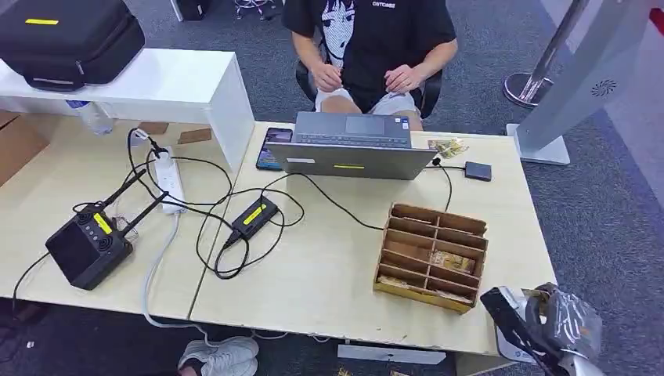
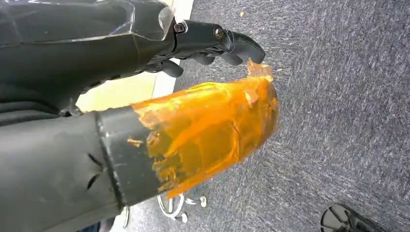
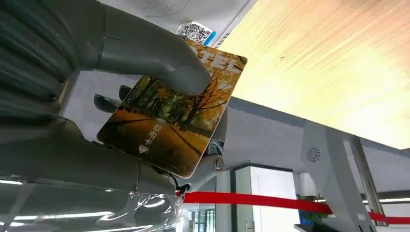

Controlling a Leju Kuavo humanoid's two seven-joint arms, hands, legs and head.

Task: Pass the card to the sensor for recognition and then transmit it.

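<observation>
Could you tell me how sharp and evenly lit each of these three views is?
Head view: even light, sharp, though the right robot hand is cut off at the corner. Left wrist view: carpet streaked with blur. Right wrist view: card crisp, tabletop brightly lit.

Readable marks on the card, a sticker and a shirt

The card [image 3: 171, 123], pinched in the right hand [image 3: 145, 63], carries white Chinese characters, seemingly 取电卡, over a small white triangle, with partly hidden white letters, perhaps "TEE", along its edge at 1 o'clock. Just past that edge a white sticker [image 3: 195, 32] shows a QR code. The seated person's black T-shirt [image 1: 372, 31] bears small white lettering near the collar, too small to read.
</observation>
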